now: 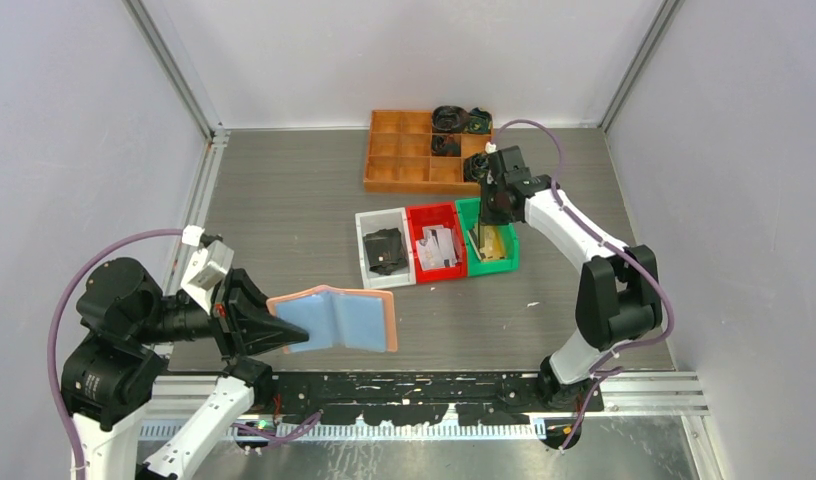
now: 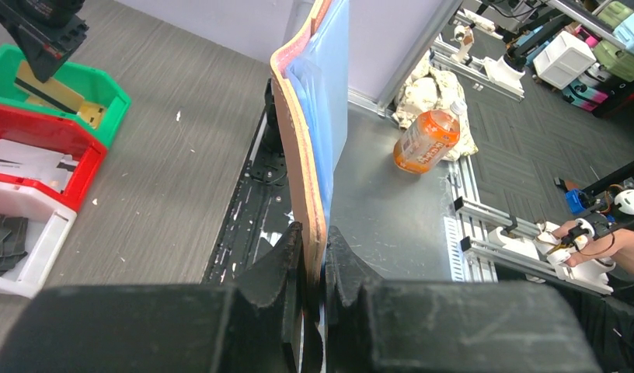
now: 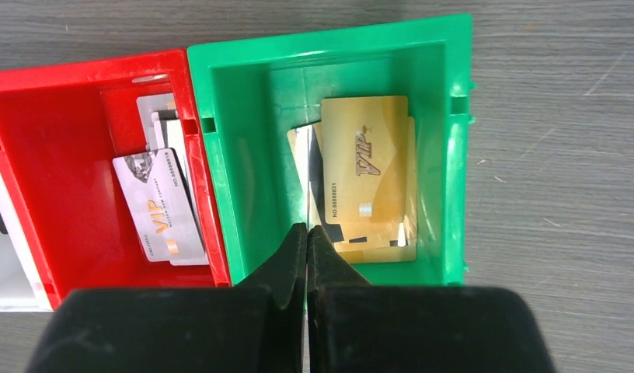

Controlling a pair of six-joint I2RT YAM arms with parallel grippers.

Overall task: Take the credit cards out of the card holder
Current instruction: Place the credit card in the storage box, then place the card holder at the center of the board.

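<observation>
Three bins sit in a row just past the counter's centre: the white bin with dark cards, the red bin with a few silver cards, and the green bin with at least two gold VIP cards. An orange tray stands at 12 o'clock.

The right arm reaches forward, and its claw points down into the green bin, pinched on one edge-on card.

At 7 o'clock the left arm is held high and level. Its claw is clamped on the open pink card holder, held off the counter.
</observation>
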